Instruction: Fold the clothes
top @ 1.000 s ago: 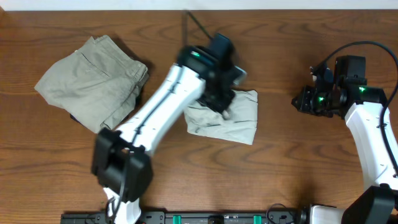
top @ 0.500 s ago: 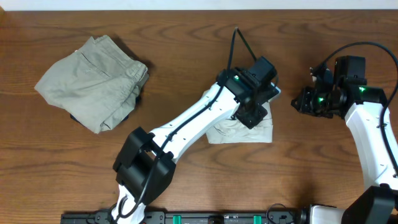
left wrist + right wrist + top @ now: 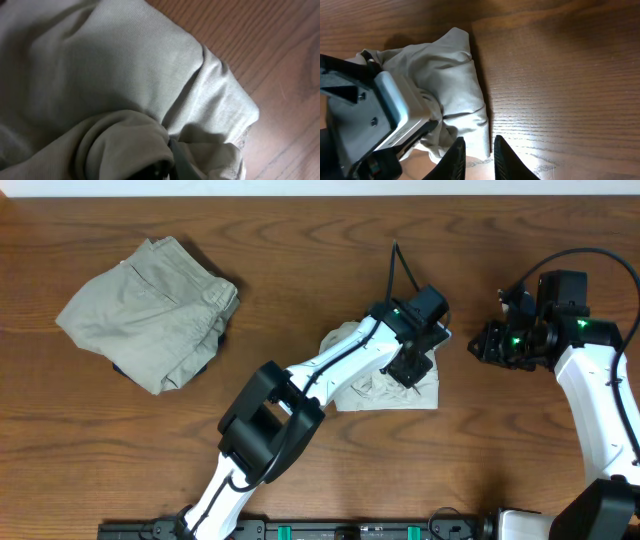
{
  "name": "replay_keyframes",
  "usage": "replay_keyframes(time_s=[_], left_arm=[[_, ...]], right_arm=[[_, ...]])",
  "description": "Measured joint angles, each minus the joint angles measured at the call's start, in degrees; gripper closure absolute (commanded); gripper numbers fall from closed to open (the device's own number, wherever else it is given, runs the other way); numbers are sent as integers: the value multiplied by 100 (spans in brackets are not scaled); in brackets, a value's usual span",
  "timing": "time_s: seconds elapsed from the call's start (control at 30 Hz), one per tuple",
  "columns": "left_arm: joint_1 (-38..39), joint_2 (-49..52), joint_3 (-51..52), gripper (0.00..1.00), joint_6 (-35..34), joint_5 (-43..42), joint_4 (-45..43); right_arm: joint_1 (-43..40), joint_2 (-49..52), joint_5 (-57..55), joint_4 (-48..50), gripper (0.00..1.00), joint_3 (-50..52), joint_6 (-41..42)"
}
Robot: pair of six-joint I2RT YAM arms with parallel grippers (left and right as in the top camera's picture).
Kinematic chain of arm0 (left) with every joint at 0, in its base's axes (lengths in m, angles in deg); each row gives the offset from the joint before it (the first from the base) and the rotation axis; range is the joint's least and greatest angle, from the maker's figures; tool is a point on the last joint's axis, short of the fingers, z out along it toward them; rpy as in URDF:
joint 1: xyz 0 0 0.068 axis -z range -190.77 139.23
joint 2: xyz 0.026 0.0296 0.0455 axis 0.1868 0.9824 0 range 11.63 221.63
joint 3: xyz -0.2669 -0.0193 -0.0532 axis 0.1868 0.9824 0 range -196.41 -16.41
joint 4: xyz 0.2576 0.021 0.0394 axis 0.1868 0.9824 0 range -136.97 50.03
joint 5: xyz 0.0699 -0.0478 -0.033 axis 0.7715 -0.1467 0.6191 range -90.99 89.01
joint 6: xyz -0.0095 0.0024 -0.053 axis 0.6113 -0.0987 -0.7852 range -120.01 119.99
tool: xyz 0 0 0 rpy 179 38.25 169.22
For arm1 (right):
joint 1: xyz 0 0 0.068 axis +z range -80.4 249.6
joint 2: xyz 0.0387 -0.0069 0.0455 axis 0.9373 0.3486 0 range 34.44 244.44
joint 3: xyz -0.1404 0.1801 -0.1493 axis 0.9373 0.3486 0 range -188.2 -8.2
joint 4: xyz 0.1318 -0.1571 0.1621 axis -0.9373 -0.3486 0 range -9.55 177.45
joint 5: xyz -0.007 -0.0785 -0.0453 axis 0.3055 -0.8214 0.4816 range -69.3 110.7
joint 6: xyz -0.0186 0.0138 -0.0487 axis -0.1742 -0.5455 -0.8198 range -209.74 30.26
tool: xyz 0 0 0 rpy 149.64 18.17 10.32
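The clothes, a pale off-white T-shirt point(image 3: 352, 392), lie bunched in a small wrinkled heap at the table's middle right. My left gripper point(image 3: 412, 370) presses down on the heap's right part. In the left wrist view its dark fingertips point(image 3: 175, 159) are buried in a fold of the T-shirt point(image 3: 125, 65), shut on the fabric. My right gripper point(image 3: 483, 343) hovers just right of the heap. Seen from the right wrist, it point(image 3: 479, 150) stands narrowly open with nothing between the fingers, beside the edge of the T-shirt point(image 3: 455, 85).
Khaki-olive trousers point(image 3: 150, 310) lie folded at the far left. The left arm point(image 3: 320, 370) stretches diagonally over the wooden table point(image 3: 500, 460). Its grey wrist housing point(image 3: 375, 115) fills the left of the right wrist view.
My left arm has swung right, dragging the T-shirt that way. The shirt has kept much the same shape. My right arm has stayed where it was.
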Motion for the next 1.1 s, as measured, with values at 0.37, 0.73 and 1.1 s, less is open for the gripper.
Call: replay_keyframes(time_s=[0.37, 0.73, 1.1], left_arm=[[0, -33, 0, 93, -83, 2, 297], [0, -813, 0, 93, -85, 24, 463], [0, -1266, -24, 92, -87, 24, 595]], right_arm=[[184, 238, 59, 706, 99, 485, 385], [708, 1217, 726, 2406, 99, 1333, 704], [944, 1980, 1064, 2793, 99, 1246, 1005]])
